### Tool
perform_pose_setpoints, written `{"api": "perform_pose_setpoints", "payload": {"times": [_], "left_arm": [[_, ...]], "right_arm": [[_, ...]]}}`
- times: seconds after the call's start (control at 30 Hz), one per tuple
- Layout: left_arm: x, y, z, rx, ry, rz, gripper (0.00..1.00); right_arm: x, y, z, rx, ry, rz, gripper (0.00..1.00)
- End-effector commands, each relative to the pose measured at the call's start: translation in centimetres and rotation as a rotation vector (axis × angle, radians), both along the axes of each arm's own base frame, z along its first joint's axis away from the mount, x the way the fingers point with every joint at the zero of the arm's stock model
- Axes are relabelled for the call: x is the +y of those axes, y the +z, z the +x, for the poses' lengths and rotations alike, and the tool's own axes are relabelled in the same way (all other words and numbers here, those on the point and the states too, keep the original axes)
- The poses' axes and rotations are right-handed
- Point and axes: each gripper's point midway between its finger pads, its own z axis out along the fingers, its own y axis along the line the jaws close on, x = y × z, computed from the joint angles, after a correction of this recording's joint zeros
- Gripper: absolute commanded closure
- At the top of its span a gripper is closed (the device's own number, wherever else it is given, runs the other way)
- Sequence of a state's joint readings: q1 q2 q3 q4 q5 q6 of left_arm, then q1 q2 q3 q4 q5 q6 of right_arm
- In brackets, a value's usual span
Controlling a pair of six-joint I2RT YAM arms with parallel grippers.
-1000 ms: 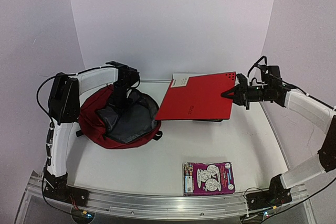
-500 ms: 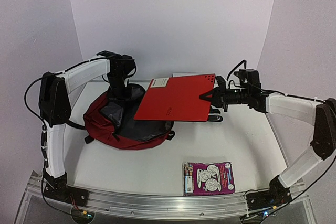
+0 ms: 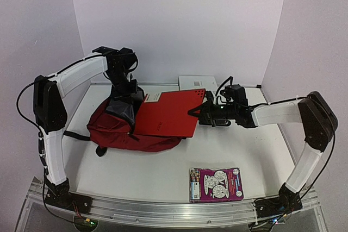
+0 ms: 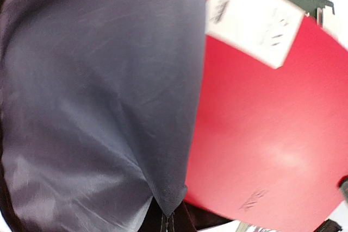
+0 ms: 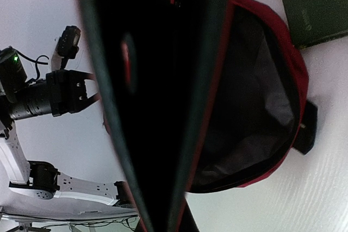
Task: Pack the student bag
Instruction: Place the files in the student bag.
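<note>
Folder [image 3: 168, 115]: brought leftward since the earlier frame, pinched at its right edge by the right gripper [image 3: 196, 113]. Bag [image 3: 114, 131]: lies left of and partly beneath the folder; judged soft, limp, light; rim lifted, clamped by the left gripper [image 3: 128, 95]; best taken at rim.

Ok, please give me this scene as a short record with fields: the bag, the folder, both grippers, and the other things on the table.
bag: dark red backpack lying on the left of the table, mouth open, grey lining showing
left gripper: shut on the backpack's opening edge, holds it up
folder: red folder, tilted, left edge at the backpack's mouth, partly behind the lining
right gripper: shut on the folder's right edge
other: purple illustrated book near the front edge; dark green book beside the backpack
</note>
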State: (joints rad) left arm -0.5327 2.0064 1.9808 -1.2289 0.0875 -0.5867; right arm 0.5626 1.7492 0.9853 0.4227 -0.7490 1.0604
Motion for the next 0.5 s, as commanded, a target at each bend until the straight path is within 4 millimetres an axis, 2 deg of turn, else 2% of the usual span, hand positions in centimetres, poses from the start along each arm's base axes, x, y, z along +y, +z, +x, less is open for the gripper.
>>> {"api": "perform_pose_setpoints", "payload": {"times": [0.0, 0.13, 0.23, 0.3, 0.43, 0.47], "left_arm": [[-0.7, 3.7, 0.7, -0.091, 0.053, -0.098, 1.00], [-0.3, 3.3, 1.1, -0.101, 0.093, -0.082, 1.00], [0.6, 3.2, 1.3, -0.112, 0.126, -0.040, 1.00], [0.8, 3.5, 1.5, -0.125, 0.127, -0.036, 1.00], [0.4, 3.7, 2.0, -0.149, 0.117, -0.045, 1.00], [0.3, 3.8, 2.2, -0.154, 0.115, -0.047, 1.00]], "right_arm": [[1.9, 4.0, -1.0, -0.061, 0.040, 0.157, 1.00], [1.5, 5.7, -2.1, -0.031, 0.056, 0.198, 1.00], [0.8, 6.9, -2.0, -0.042, 0.060, 0.195, 1.00], [1.2, 6.2, -2.2, -0.005, 0.104, 0.191, 1.00], [2.2, 2.3, -3.3, 0.190, 0.201, 0.183, 1.00], [2.2, 1.9, -3.6, 0.219, 0.209, 0.184, 1.00]]}}
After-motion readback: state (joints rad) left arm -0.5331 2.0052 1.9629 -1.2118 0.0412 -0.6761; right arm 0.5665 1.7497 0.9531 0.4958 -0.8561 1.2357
